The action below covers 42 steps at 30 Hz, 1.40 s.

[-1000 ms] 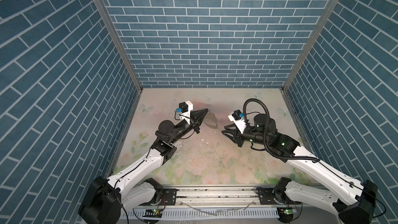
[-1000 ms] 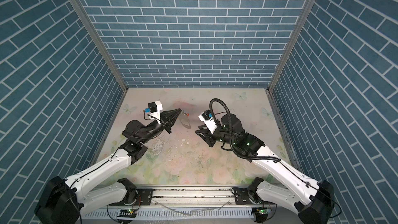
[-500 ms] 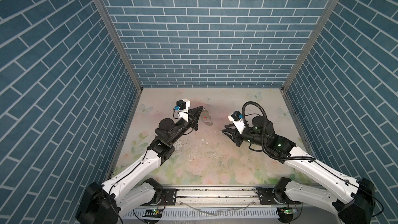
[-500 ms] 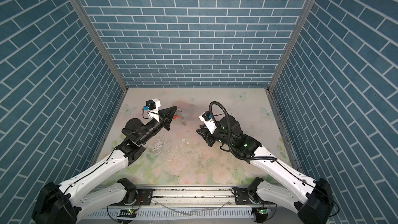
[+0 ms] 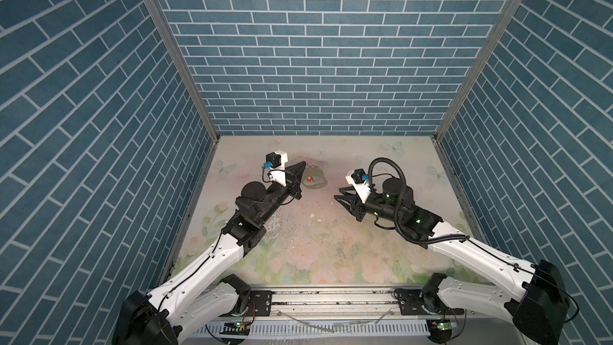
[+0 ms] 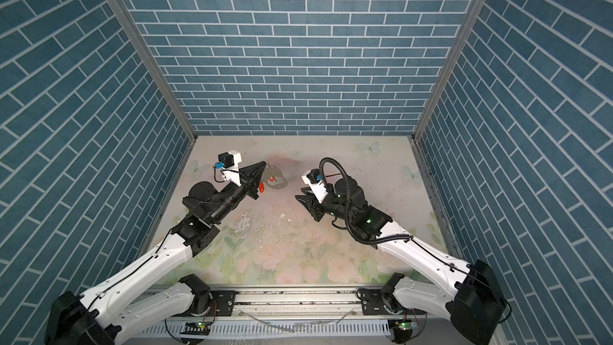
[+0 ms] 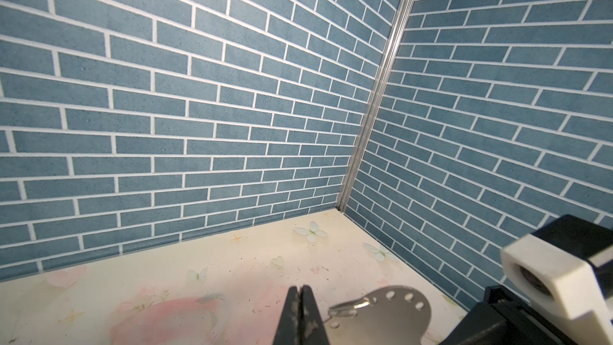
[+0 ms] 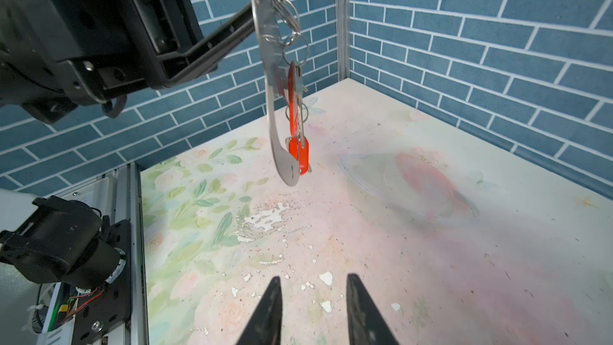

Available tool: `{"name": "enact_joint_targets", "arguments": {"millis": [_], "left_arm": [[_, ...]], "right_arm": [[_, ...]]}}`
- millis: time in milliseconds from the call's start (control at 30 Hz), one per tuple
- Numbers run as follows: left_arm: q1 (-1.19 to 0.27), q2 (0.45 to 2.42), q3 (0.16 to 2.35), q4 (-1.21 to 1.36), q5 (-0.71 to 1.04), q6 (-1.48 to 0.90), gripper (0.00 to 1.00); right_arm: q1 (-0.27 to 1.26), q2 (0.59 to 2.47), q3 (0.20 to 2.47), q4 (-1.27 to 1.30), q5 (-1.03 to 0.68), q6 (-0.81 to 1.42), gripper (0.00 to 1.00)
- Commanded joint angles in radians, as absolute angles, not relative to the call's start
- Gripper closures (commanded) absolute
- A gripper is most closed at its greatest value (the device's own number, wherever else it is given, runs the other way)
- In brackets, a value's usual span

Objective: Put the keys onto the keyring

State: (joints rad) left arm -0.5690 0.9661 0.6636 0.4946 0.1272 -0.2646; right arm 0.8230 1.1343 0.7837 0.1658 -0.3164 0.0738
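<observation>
Left hand (image 7: 300, 297): clamped on keyring (image 8: 270, 77) top.
Right hand (image 8: 313, 293): parted, empty.
Keys (image 8: 296, 117): light, dangling, probably swingy.
Hold: keyring's stiff edge.

Keyring (image 8: 274, 111) hangs off left claw (image 5: 302, 164), up over bench (image 5: 331, 247), back-left; keys (image 8: 297, 151) dangle on it. Right claw (image 5: 337, 193) well apart, to its rt.

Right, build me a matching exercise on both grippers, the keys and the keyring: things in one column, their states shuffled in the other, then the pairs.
Things
1. left gripper
2. right gripper
3. keys
4. keyring

States
A. flat grey plate, hanging in the air
B. open, holding nothing
C. shut on the plate's edge
D. orange-tagged, dangling from the plate

Pairs: 1-C, 2-B, 3-D, 4-A
</observation>
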Motion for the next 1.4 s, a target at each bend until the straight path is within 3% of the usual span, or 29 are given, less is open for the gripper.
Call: {"name": "enact_joint_targets", "arguments": {"millis": [0, 733, 1367], "left_arm": [[-0.567, 0.951, 0.693, 0.497, 0.124, -0.262, 1.00], [-0.568, 0.939, 0.681, 0.538, 0.113, -0.294, 1.00], [-0.570, 0.935, 0.660, 0.559, 0.116, -0.314, 1.00]], "right_arm": [[0.825, 1.173, 0.796, 0.244, -0.402, 0.077, 0.66], [0.831, 1.343, 0.923, 0.371, -0.515, 0.089, 0.61], [0.838, 1.396, 0.957, 0.453, -0.430, 0.120, 0.64]]}}
